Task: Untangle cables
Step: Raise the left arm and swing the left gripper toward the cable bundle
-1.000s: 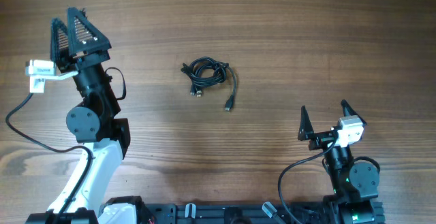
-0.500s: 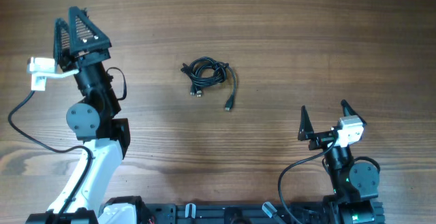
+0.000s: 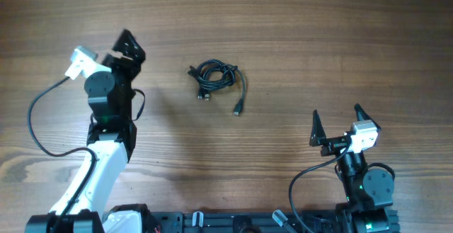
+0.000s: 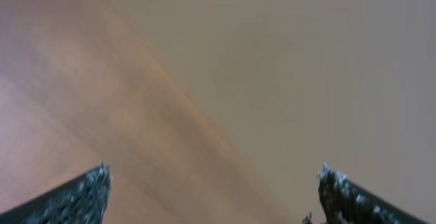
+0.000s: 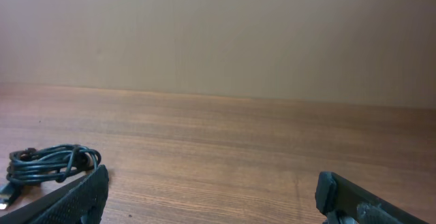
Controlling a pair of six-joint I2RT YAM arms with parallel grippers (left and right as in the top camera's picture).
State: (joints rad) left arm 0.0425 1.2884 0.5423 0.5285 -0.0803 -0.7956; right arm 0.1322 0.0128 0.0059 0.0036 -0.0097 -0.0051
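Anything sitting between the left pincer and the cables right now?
Nothing. In the overhead view, only bare wood of the table separates the open left pincer from the cables.

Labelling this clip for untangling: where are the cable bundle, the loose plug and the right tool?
cable bundle (image 3: 216, 75), overhead view, middle of the coiled knot.
loose plug (image 3: 238, 110), overhead view, connector at the trailing strand's tip.
right tool (image 3: 335, 111), overhead view, midway between its open fingertips.
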